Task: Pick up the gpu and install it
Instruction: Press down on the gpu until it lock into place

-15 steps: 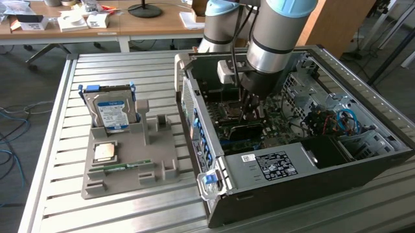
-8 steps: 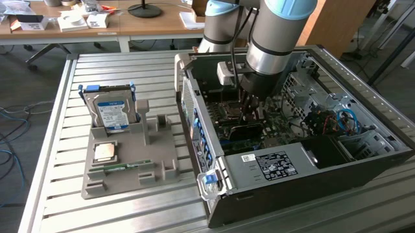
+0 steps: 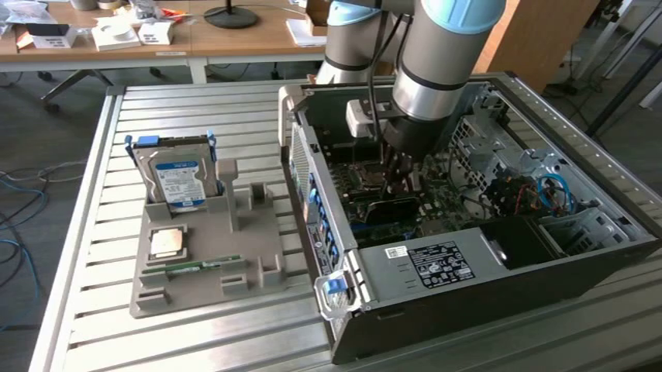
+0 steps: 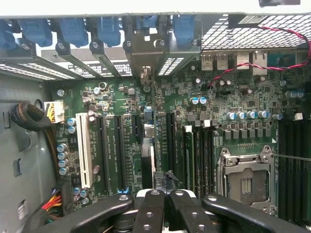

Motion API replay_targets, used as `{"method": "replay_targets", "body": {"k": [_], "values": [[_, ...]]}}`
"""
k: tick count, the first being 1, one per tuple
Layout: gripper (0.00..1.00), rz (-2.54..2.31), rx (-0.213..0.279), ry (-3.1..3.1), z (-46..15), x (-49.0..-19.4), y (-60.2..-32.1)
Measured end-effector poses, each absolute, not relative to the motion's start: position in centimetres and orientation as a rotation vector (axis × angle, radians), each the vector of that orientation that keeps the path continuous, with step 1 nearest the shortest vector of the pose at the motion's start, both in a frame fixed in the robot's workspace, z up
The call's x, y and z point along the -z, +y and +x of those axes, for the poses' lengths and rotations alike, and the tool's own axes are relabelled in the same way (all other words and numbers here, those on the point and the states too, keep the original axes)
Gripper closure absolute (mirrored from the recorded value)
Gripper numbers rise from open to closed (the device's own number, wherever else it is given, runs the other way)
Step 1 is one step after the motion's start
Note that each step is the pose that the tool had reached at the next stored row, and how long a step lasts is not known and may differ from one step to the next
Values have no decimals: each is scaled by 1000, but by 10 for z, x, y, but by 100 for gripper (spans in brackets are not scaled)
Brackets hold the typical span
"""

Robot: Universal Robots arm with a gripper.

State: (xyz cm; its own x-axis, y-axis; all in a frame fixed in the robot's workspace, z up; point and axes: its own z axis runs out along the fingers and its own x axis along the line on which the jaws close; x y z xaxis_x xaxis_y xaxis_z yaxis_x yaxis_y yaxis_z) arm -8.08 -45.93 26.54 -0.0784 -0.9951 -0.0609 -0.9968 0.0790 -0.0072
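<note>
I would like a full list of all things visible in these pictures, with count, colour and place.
computer case: one, black and grey, open, on the slatted table.
motherboard: one, green, inside the case.
gpu: one, black, standing on the motherboard under the gripper.
hard drive: one, silver with blue-white label, upright in the grey holder at the exterior view's left.
processor chip: one, silver, on the holder.
memory stick: one, green, on the holder.
gripper: one, black, shut, inside the case above the gpu.
</note>
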Motion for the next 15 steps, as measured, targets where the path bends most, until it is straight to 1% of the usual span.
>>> {"method": "replay_targets", "body": {"k": [15], "values": [[89,-2098,-56,2271,-81,-262,-459]]}}
